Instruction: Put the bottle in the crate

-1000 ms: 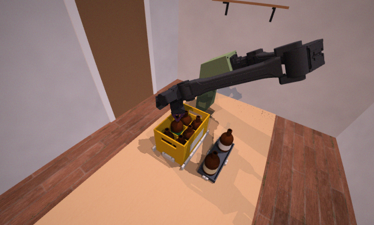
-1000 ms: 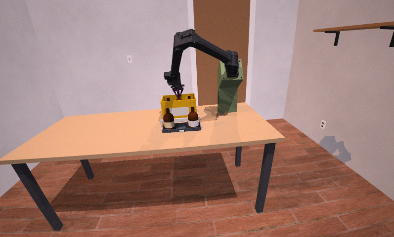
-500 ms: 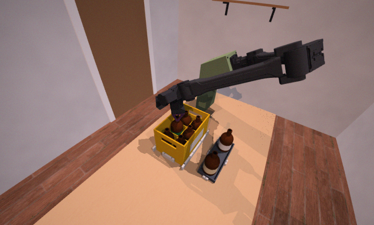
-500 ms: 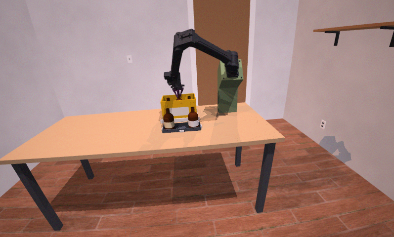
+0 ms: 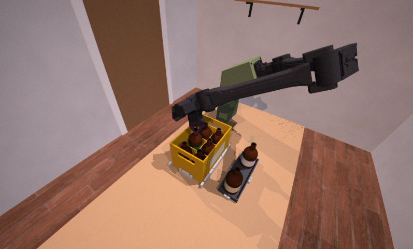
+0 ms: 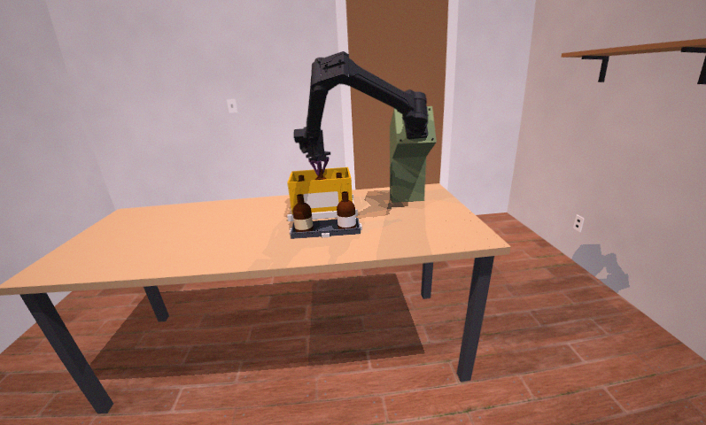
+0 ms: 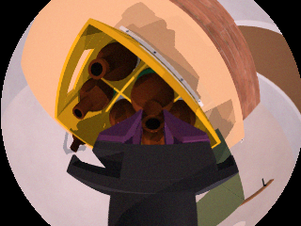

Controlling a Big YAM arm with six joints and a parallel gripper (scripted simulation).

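A yellow crate (image 5: 200, 148) stands on the table and holds several brown bottles. My gripper (image 5: 196, 129) with purple fingers is shut on the neck of a brown bottle (image 5: 195, 138) and holds it upright over a slot on the crate's left side, its body partly inside the crate. In the wrist view the held bottle's mouth (image 7: 152, 124) sits between my fingers, above the crate (image 7: 107, 82). A dark tray (image 5: 238, 177) to the right of the crate holds two brown bottles with white labels (image 5: 233, 180) (image 5: 250, 155). In the exterior view the gripper (image 6: 318, 167) is just above the crate (image 6: 319, 188).
The green robot base (image 5: 236, 89) stands behind the crate at the far table edge. The crate rests on white feet close beside the tray. A wall shelf (image 6: 646, 50) hangs high on the right wall.
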